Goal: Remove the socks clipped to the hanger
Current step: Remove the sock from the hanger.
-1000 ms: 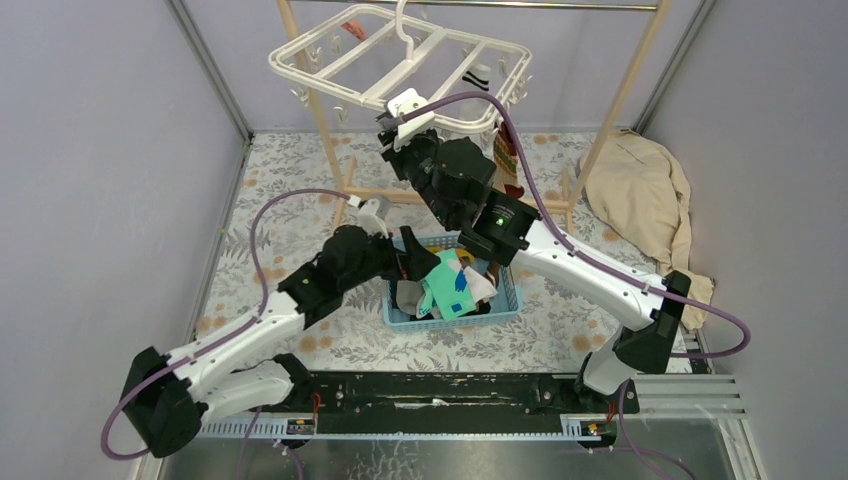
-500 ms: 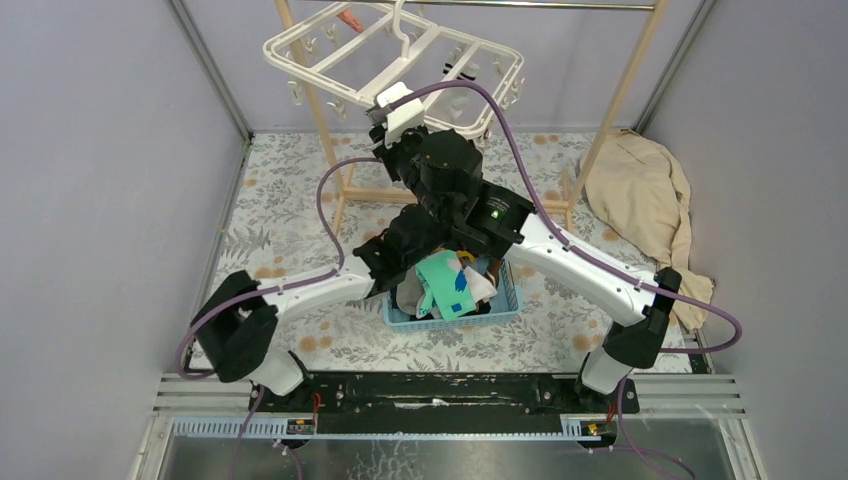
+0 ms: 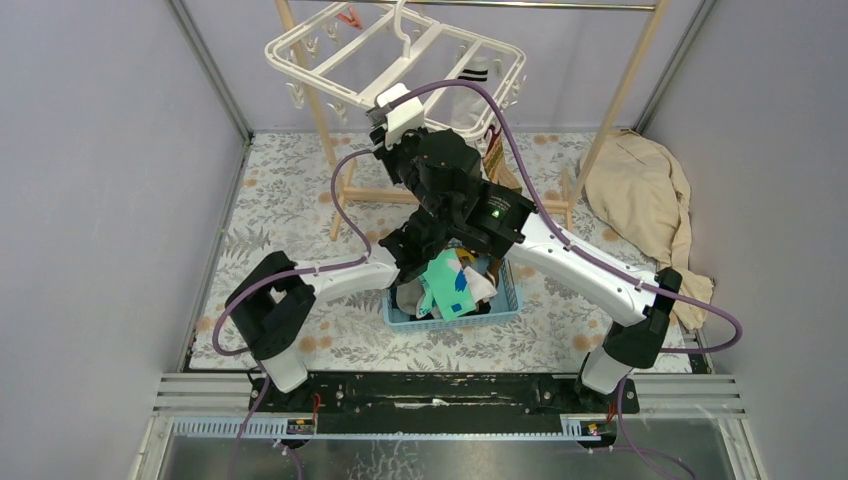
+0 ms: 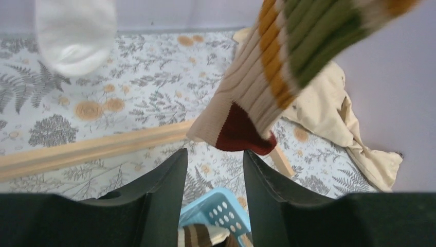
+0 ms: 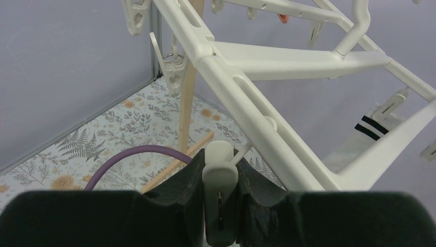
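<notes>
Clip (image 5: 220, 172) sits in right jaws; left jaws open below sock (image 4: 257, 98).

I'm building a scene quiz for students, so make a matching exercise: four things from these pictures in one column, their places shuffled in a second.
1. white plastic drying hanger
2. beige ribbed sock with a dark red toe
3. blue perforated plastic basket
4. large beige cloth

A. crumpled by the right wall
B. in the middle, filled with loose socks
C. dangling just ahead of the open left gripper
D. hooked high on the pale wooden rack

Pairs: 1-D, 2-C, 3-B, 4-A
</notes>
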Tool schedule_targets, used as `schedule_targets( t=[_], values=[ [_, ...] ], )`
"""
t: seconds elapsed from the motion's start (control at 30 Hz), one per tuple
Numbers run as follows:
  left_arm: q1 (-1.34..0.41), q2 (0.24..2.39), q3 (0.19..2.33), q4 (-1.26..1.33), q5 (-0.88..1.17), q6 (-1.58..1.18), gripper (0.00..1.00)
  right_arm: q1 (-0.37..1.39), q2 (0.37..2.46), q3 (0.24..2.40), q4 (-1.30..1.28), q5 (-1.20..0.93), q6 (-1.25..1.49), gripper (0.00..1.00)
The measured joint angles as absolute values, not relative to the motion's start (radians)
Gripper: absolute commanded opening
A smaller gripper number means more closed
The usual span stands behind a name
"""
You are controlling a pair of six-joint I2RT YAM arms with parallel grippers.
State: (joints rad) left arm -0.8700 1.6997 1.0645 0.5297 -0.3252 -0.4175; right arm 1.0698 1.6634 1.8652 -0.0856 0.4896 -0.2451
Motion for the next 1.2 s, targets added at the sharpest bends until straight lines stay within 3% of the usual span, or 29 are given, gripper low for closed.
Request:
schedule_targets(
  t=[0.07,0.23,0.33,0.7,0.73,0.8,0.83,0.87,0.9,1.03,1.07,1.1,1.2],
  values=[
    [-0.87,1.709,1.074,0.568,-0.326,-0.397,0.46,1.07,1.663,1.865,-0.086,0.49,-0.244,0.29],
    [-0.875,1.73,1.085,0.621,-0.313,-0.357,0.84,1.07,1.663,1.865,-0.086,0.489,-0.239,0.29],
    [-0.891,1.731,1.073,0.664,-0.315,-0.339,0.98,1.07,1.663,1.865,-0.086,0.489,-0.238,0.29],
    [-0.916,1.781,1.074,0.73,-0.325,-0.314,0.98,1.07,1.663,1.868,-0.094,0.488,-0.22,0.28],
    [-0.916,1.794,1.085,0.728,-0.33,-0.313,0.94,1.07,1.663,1.869,-0.097,0.488,-0.218,0.28],
    [-0.916,1.816,1.106,0.721,-0.342,-0.313,0.76,1.07,1.663,1.872,-0.101,0.487,-0.215,0.28],
    [-0.916,1.826,1.118,0.716,-0.347,-0.313,0.62,1.07,1.663,1.875,-0.104,0.487,-0.214,0.28],
    [-0.916,1.834,1.127,0.712,-0.352,-0.311,0.38,1.07,1.663,1.878,-0.106,0.486,-0.212,0.28],
    [-0.916,1.841,1.137,0.707,-0.355,-0.31,0.24,1.07,1.663,1.88,-0.109,0.486,-0.212,0.28],
    [-0.916,1.864,1.179,0.696,-0.364,-0.311,0.15,1.07,1.658,1.882,-0.115,0.482,-0.209,0.29],
    [-0.916,1.869,1.186,0.694,-0.363,-0.312,0.11,1.07,1.656,1.882,-0.119,0.48,-0.208,0.28],
    [-0.916,1.872,1.193,0.691,-0.363,-0.311,0.01,1.07,1.655,1.882,-0.122,0.48,-0.208,0.28],
    [-0.916,1.872,1.197,0.683,-0.364,-0.31,0.0,1.07,1.652,1.882,-0.123,0.48,-0.208,0.28]
  ],
)
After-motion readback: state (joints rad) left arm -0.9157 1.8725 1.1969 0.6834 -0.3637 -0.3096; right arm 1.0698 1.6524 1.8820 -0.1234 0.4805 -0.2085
